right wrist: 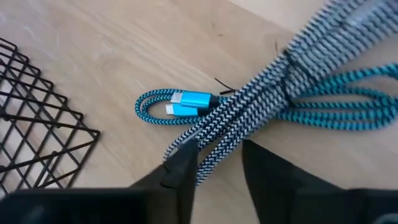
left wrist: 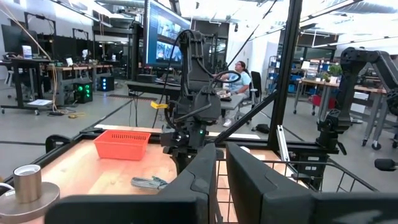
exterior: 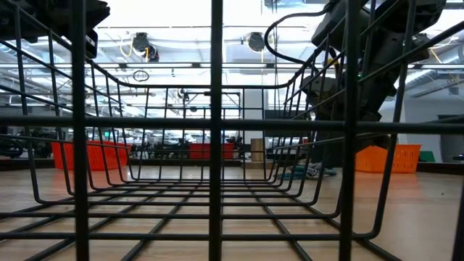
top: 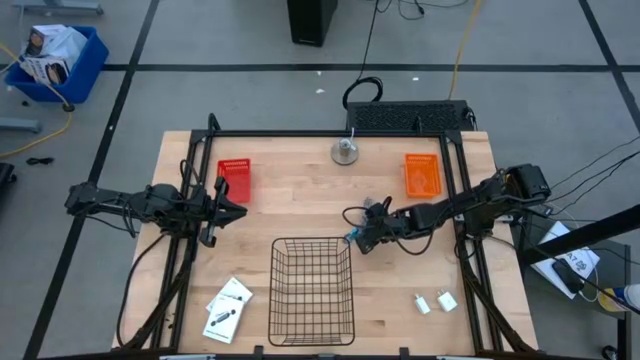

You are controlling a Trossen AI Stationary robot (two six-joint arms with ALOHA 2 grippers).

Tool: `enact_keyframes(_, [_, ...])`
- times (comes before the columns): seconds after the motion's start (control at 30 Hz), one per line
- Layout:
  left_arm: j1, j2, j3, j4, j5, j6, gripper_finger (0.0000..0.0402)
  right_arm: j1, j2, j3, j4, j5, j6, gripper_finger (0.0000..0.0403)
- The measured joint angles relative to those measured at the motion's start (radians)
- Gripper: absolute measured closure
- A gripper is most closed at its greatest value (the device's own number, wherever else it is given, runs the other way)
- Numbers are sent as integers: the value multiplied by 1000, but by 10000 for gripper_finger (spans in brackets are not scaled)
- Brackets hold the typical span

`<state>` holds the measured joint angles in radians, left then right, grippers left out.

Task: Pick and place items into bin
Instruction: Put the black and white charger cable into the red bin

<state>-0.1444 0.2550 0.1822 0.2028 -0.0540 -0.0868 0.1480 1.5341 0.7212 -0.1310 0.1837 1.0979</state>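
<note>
A bundle of braided cable [right wrist: 249, 106], grey-white and teal strands with a blue plug [right wrist: 193, 99], lies just right of the wire basket's [top: 312, 290] far right corner. My right gripper [right wrist: 219, 165] reaches in low from the table's right and is closing on this bundle [top: 368, 212]. My left gripper [top: 214, 205] is shut and hovers over the table's left side, holding nothing. Two small white blocks [top: 434, 301] rest on the wood near the right front. Flat white card packets [top: 227, 310] lie at the left front. My right gripper is about to pinch the cable bundle between its two fingers on the grey-white strands [right wrist: 214, 149], a short way back from the plug loop [right wrist: 155, 106]. The fingers come slanting down from the table's right and lie across the bundle. The bundle's other end [left wrist: 149, 182] lies on the table.
A red bin [top: 234, 180] stands at the far left and an orange bin [top: 423, 175] at the far right. A metal cylinder [top: 346, 150] stands at the far middle. Black frame rails run along both table sides. A person sits in the room beyond [left wrist: 239, 78].
</note>
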Motion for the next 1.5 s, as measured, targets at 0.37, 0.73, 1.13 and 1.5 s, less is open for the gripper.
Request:
enact_keyframes(0.37, [0,0,0,-2,0,0,360,-9,0,0,122,3,-119,395])
enact_keyframes(0.73, [0,0,0,-8,0,0,360,-46,0,0,261,3,-224,401])
enact_keyframes(1.13, [0,0,0,-21,0,-31,360,-121,0,0,516,-2,-383,402])
enact_keyframes(1.5, [0,0,0,-23,-104,-219,359,-130,-1,1,760,2,-579,403])
